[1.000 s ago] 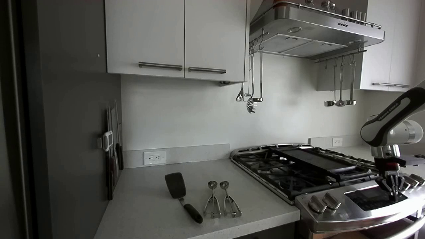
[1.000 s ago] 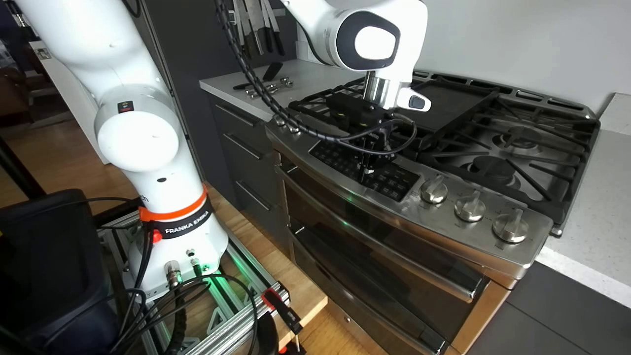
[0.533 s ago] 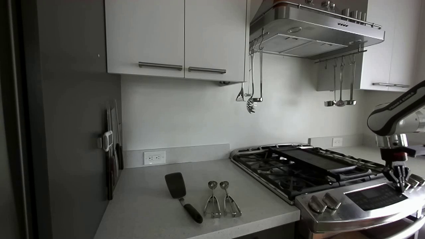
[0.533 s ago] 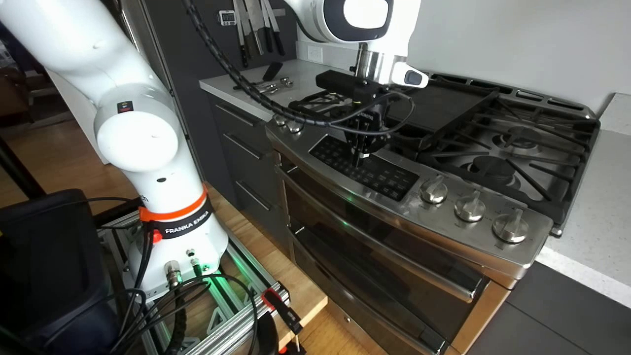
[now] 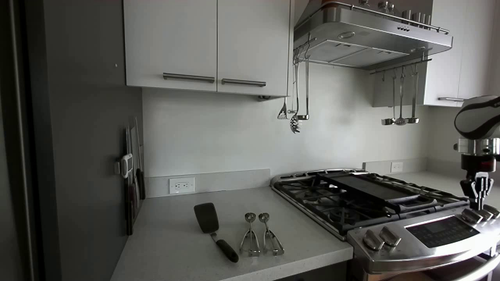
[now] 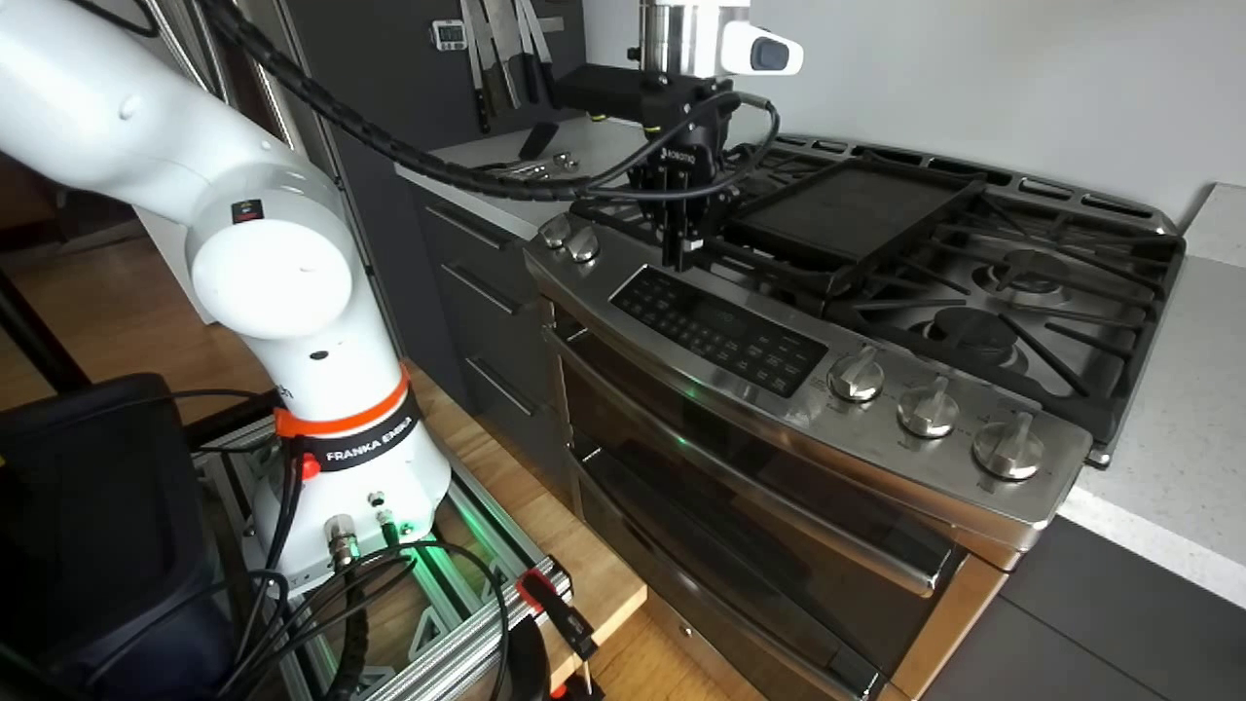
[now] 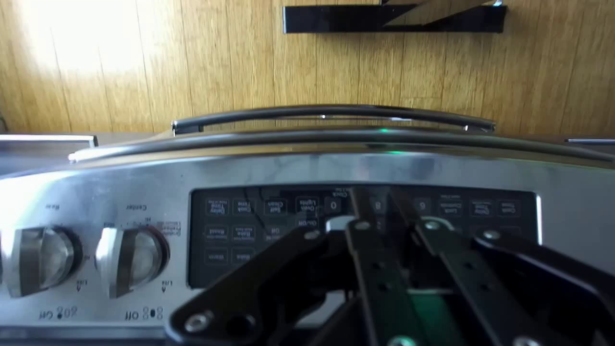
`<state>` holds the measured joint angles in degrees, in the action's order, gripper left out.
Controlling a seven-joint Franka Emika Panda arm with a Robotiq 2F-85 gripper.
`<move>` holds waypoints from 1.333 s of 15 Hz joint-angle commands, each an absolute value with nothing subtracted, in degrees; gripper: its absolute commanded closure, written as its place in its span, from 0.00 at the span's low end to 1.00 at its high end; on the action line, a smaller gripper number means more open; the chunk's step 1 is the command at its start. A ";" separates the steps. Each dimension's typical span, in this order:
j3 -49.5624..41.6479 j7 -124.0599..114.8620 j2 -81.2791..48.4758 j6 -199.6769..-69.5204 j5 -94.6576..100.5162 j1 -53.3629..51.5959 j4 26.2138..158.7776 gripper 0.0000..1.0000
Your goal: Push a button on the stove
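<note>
Plain pale wall out back, and going left to right you've got knives on a dark panel, then a light counter with a black spatula and two squeeze-handle scoops. Next over is the stainless gas stove, griddle on top, black keypad between the knobs. Robotiq gripper comes last, pointing down over the stove's front, jaws just slightly apart and gripping nothing; can't tell how high its tips sit.
</note>
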<state>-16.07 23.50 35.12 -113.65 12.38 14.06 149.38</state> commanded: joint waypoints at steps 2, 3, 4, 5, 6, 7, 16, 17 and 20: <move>-15.93 25.09 51.09 -114.95 10.81 11.71 154.97 0.44; -16.02 24.75 53.73 -114.83 9.79 10.95 155.24 0.36; -16.15 24.56 56.05 -114.76 8.95 10.20 155.43 0.29; -16.26 24.27 58.06 -114.94 7.94 9.42 155.41 0.20; -16.46 23.65 59.67 -115.62 6.65 8.73 155.30 0.13; -16.44 22.62 60.63 -115.76 5.44 8.36 155.15 0.05; -16.03 19.96 61.48 -114.11 5.32 8.41 153.36 0.00; -16.03 19.96 61.48 -114.11 5.32 8.40 153.36 0.00; -16.03 19.97 61.48 -114.11 5.32 8.37 153.36 0.00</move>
<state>-15.50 20.66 61.34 -114.33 4.60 9.23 153.53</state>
